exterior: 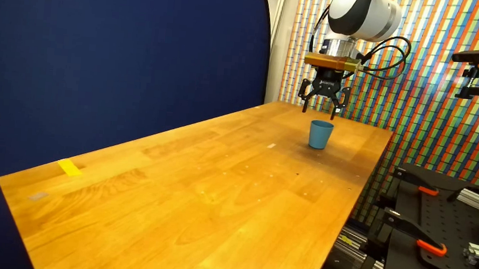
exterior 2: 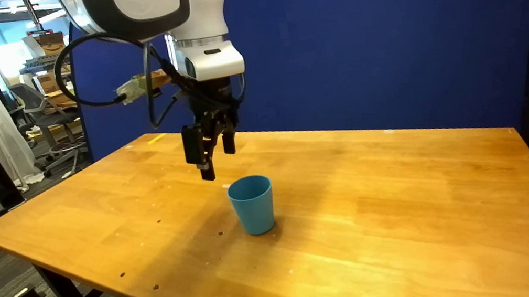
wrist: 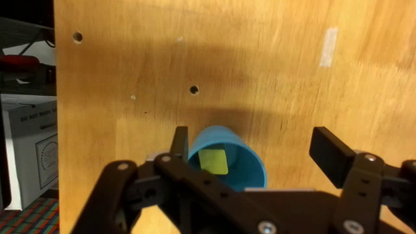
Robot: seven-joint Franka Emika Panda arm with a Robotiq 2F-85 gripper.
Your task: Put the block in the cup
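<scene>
A blue cup stands upright on the wooden table and shows in both exterior views [exterior: 319, 135] [exterior 2: 255, 214]. In the wrist view the cup [wrist: 217, 134] opens toward the camera. A yellow-green block [wrist: 213, 161] lies inside the cup in the wrist view; the cup walls hide it in both exterior views. My gripper [exterior: 319, 113] is open, with nothing between its fingers. It also shows in an exterior view [exterior 2: 219, 162] and in the wrist view [wrist: 252, 149]. The fingertips are above the rim and apart from the cup. One finger covers part of the cup in the wrist view.
The wooden table [exterior: 182, 207] has small holes and bits of tape, with yellow tape [exterior: 69, 167] near a far corner. A black side table [exterior: 409, 259] with orange-tipped clamps [exterior: 431, 247] stands beside it. A blue backdrop [exterior 2: 358, 38] stands along a long edge.
</scene>
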